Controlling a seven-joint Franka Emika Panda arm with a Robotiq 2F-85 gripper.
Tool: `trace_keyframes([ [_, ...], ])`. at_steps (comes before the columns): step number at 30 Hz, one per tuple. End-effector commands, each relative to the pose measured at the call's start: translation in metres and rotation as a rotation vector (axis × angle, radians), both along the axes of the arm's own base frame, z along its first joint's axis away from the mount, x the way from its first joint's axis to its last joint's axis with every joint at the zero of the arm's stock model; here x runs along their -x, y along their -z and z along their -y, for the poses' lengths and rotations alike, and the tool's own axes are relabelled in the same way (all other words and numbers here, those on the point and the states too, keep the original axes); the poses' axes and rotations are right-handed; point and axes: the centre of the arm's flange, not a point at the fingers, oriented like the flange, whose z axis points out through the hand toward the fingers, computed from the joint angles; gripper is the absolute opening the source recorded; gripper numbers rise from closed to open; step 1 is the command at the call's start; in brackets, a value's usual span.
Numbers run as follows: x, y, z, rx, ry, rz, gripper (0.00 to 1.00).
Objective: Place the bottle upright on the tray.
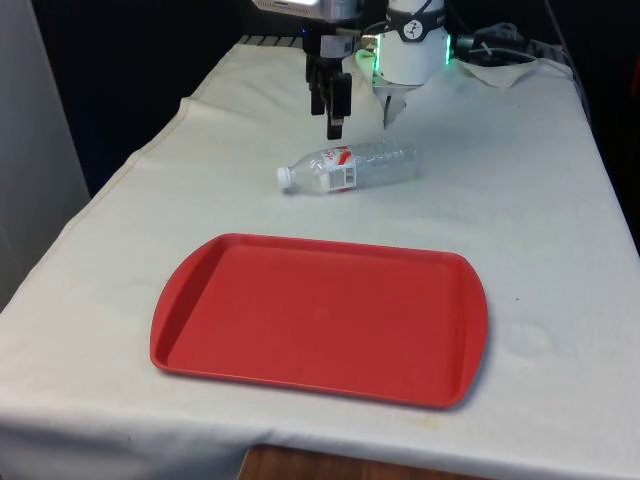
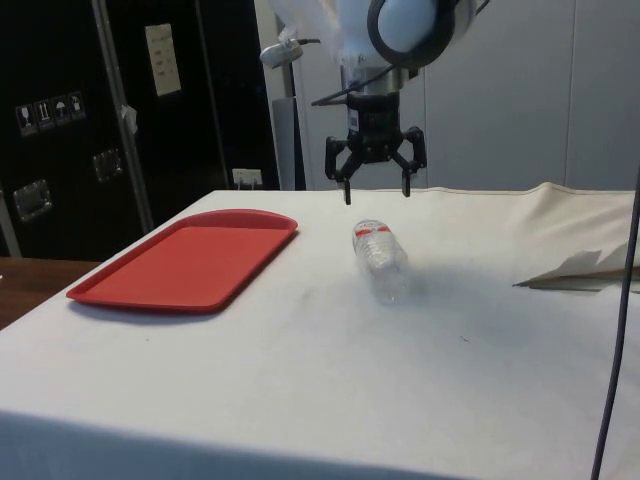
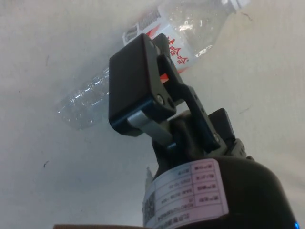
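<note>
Side view: I see my gripper (image 2: 375, 190) hanging in the air above the bottle (image 2: 381, 258), clear of it, with its two black fingers (image 2: 346, 188) spread apart and grasping nothing. The bottle is a clear plastic one with a white cap and a red and white label, and it lies on its side on the white cloth of the bench (image 2: 300, 380). It rests beside the red tray (image 2: 180, 265), apart from it, on the side of the tray nearer the robot. In the front view the bottle (image 1: 348, 167) lies just beyond the tray's (image 1: 320, 320) far edge, not touching it, with its cap pointing towards the front view's left and its base towards the front view's right. In that view the gripper (image 1: 334, 105) hangs just above and a little behind the bottle, near its labelled middle, pointing straight down. The tray is flat, rectangular with rounded corners and a low raised rim, and its long side runs across the bench. In the wrist view I see one black finger (image 3: 138, 86) close up, with the bottle (image 3: 143, 67) lying on the cloth beneath it, the label partly covered by the finger. Beyond the bottle, at the robot's end of the bench, some crumpled white cloth (image 1: 505, 65) and cables lie well apart from the tray.
</note>
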Motion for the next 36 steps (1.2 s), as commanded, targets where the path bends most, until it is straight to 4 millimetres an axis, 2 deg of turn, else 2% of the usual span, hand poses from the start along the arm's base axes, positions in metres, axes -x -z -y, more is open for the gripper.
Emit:
trace_keyframes([
  [1,0.001,-0.001,-0.001,-0.008,0.000,0.005,1.00],
  [16,0.000,0.000,0.000,0.000,0.000,-0.001,1.00],
  [36,0.003,-0.010,-0.003,-0.058,0.006,-0.014,1.00],
])
